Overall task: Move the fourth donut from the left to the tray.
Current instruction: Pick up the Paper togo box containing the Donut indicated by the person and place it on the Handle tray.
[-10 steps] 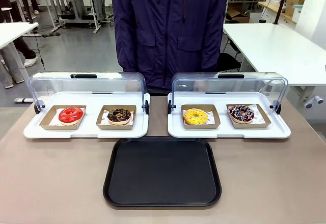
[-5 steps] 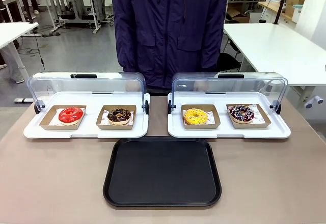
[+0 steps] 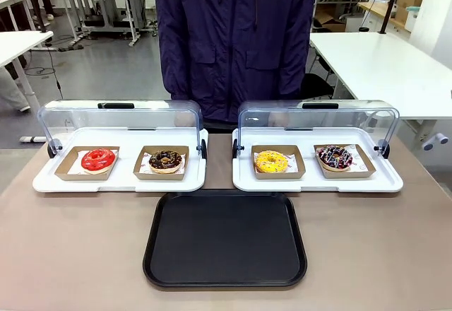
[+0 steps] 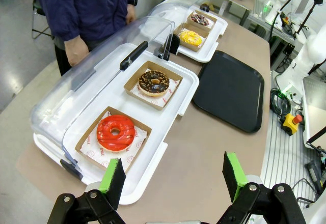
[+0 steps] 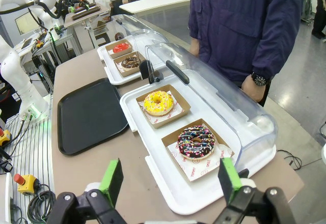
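1. Grey-brown table [image 3: 78,254], spanning the front view edge to edge.
2. Toward the far side: left white tray [image 3: 120,182] and right white tray [image 3: 318,185], side by side, apart, clear domed lids raised.
3. Nearer, centred: black tray [image 3: 224,244], flat, just beside both.

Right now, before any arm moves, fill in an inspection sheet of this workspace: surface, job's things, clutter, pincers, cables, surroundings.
Surface: brown table, flat.
Job's things: fourth donut in its cardboard holder on the right white tray, lid raised; black tray empty, nearer the robot.
Clutter: red donut, chocolate donut, yellow donut, each in a holder.
Pincers: left pincer open, right pincer open, both holding nothing.
Cables: none on the table; black cables beside it.
Surroundings: person in a dark jacket at the far side; white tables behind.
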Motion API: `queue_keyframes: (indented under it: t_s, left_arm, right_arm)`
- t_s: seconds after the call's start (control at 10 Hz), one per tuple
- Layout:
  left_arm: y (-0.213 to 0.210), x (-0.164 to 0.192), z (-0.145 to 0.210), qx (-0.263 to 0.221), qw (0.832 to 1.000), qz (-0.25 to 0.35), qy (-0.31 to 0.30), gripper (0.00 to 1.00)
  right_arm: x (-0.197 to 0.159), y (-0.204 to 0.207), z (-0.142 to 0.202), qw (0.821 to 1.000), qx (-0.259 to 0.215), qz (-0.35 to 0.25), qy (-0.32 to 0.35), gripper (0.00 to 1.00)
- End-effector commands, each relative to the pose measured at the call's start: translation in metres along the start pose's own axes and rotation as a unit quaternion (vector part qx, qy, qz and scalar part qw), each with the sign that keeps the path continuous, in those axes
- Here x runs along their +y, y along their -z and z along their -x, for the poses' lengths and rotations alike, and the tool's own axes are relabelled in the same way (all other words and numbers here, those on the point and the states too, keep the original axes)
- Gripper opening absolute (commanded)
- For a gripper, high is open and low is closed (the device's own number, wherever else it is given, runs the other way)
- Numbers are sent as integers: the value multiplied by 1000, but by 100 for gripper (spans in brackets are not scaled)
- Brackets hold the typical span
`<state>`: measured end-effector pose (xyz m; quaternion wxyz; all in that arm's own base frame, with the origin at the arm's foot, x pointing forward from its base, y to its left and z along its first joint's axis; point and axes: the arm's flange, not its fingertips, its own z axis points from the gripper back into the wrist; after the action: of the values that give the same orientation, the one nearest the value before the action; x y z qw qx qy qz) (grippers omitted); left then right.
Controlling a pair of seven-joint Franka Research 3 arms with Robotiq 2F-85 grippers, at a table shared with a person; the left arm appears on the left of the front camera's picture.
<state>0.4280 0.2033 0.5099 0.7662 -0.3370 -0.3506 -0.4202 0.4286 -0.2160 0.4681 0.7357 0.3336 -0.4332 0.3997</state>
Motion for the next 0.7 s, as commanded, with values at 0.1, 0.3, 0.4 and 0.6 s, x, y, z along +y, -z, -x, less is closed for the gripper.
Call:
queue_keyframes:
  t_s: [0.1,0.3,0.4,0.6]
  left_arm:
    - [0,-4,0,-5,1000,-1,5,100]
    - [0,-4,0,-5,1000,-1,5,100]
    - [0,-4,0,-5,1000,-1,5,100]
    - [0,-4,0,-5,1000,-1,5,100]
  right_arm:
    - [0,0,-1,1000,-4,-2,-5,100]
    - [0,0,-1,1000,-4,-2,-5,100]
    - [0,0,-1,1000,-4,-2,-5,100]
    - [0,0,-1,1000,-4,-2,-5,100]
